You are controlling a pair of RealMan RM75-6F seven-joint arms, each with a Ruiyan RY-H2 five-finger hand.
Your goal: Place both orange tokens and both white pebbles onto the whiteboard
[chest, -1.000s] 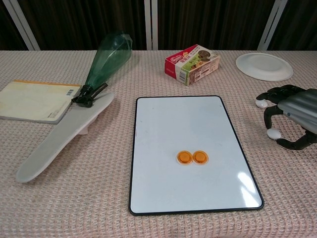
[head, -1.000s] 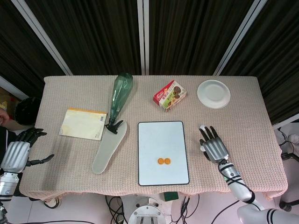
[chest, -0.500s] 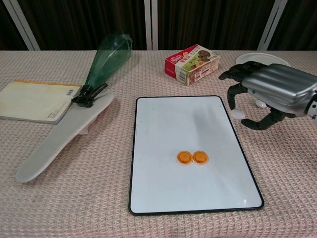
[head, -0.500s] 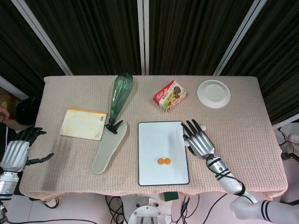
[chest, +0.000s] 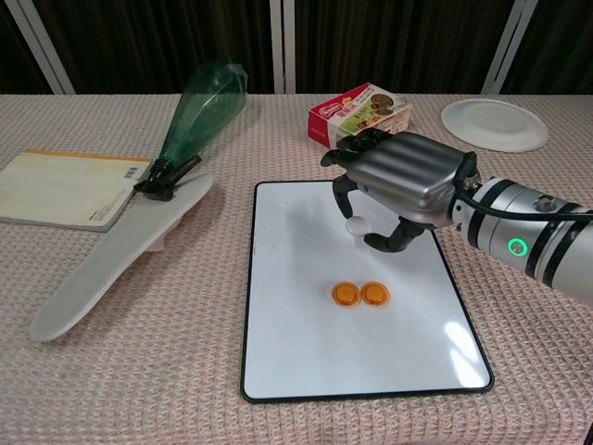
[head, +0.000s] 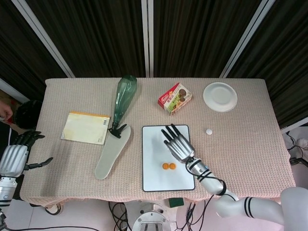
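Left hand [head: 15,158] hung off the table's left edge, fingers spread, holding nothing. Two round orange tokens [chest: 360,295] lay side by side mid-board on the flat white rectangular whiteboard [chest: 306,343]. Right hand [chest: 400,176] hovered over the whiteboard's upper right part, a small white pebble [chest: 356,226] pinched at its fingertips, just above the tokens. Second white pebble [head: 209,131] lay on the beige woven tablecloth [head: 250,144], right of the board. Round white plate [head: 220,96] sat near the far right corner.

Head cam overhead, chest cam low/close; both share whiteboard [head: 167,158].
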